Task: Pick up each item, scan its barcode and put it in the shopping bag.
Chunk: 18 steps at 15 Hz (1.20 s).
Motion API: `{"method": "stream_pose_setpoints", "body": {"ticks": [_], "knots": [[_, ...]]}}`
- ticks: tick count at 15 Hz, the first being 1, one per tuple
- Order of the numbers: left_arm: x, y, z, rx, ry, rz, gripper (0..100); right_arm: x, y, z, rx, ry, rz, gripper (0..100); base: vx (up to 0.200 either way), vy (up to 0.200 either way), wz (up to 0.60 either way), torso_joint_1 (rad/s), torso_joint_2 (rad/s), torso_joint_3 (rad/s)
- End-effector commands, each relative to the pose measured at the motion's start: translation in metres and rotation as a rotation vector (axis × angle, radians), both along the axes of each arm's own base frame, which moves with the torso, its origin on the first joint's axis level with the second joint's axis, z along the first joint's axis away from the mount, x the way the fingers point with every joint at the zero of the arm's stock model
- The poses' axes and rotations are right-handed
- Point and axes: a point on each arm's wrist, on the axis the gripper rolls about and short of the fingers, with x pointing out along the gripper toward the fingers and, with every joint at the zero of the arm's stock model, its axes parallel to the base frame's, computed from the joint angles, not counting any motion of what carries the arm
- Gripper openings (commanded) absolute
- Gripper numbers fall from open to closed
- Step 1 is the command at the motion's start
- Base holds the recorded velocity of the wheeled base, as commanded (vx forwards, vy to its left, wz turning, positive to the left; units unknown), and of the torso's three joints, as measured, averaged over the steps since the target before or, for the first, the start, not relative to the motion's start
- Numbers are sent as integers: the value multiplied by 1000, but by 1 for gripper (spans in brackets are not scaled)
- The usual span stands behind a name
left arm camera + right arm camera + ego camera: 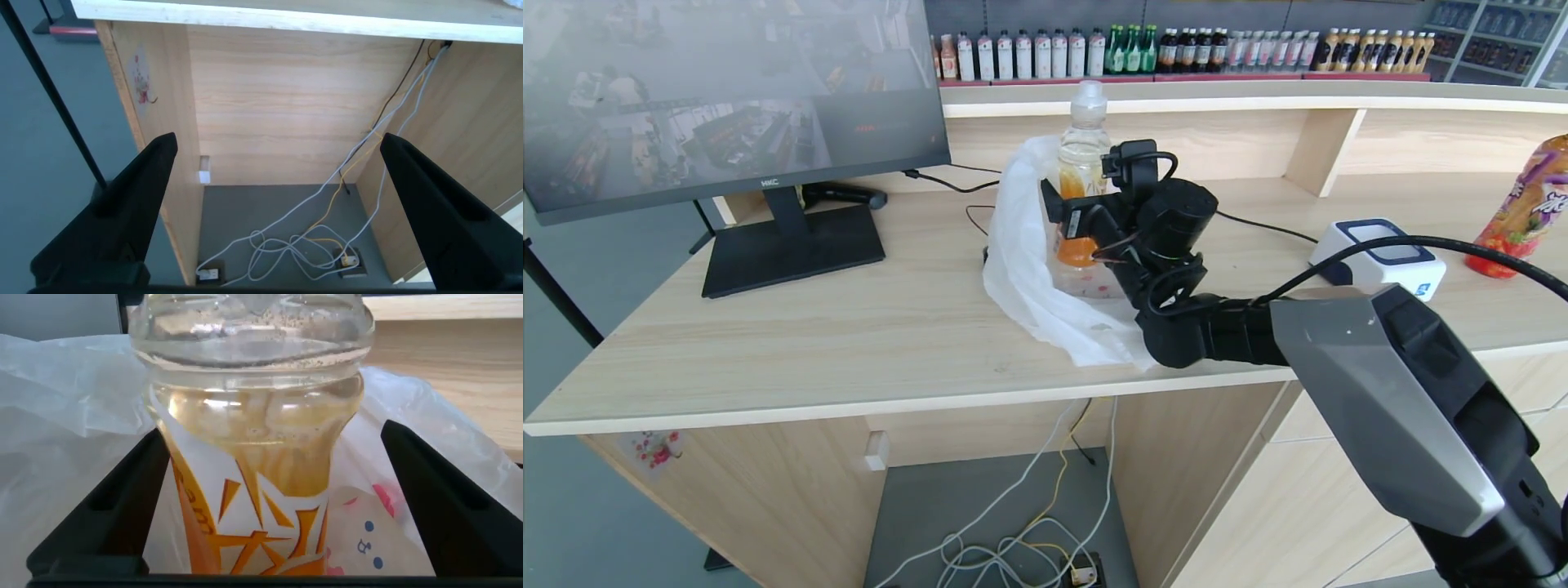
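At a pale wooden checkout counter (pixel 849 327), rows of drinks (pixel 1176 49) shelved along the back wall. Nearest, down by the cabinet front: parks the left gripper (pixel 278 143) with fingers spread wide on nothing, loose cables (pixel 260 238) beyond them, probably to leave the countertop free. Farther in, straddles the juice bottle (pixel 257 490) with the right gripper (pixel 274 437), fingers (pixel 106 514) splayed either side and apparently not squeezing. Between those fingers, upright inside the white shopping bag (pixel 1017 269), plastic bunched outside both fingertips. Reads as a pick-up: still standing in the bag, grip open so as to close around it. Beyond the fingers, to their right: scanner (pixel 1380 261), then a second bottle (pixel 1523 208), likely next.
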Motion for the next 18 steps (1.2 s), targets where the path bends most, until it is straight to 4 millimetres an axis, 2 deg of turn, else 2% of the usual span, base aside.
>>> {"method": "stream_pose_setpoints", "body": {"ticks": [1, 8, 13, 16, 18], "knots": [[0, 0, 0, -1, 1, 0, 100, -6, -4, 16, 12, -24, -6, 100, 0, 0, 0, 0, 0, 0], [0, 0, 0, 2, 1, 0, 100, -17, -7, 40, 33, -66, -3, 100, 0, 0, 0, 0, 0, 0], [0, 0, 0, 4, 1, 0, 100, -22, -9, 50, 43, -89, -3, 100, 0, 0, 0, 0, 0, 0], [0, 0, 0, 4, 1, 0, 100, -30, -6, 60, 68, -133, 10, 100, 0, 0, 0, 0, 0, 0], [0, 0, 0, 2, 1, 0, 100, -41, -6, 75, 111, -203, 22, 100, 0, 0, 0, 0, 0, 0]]}}
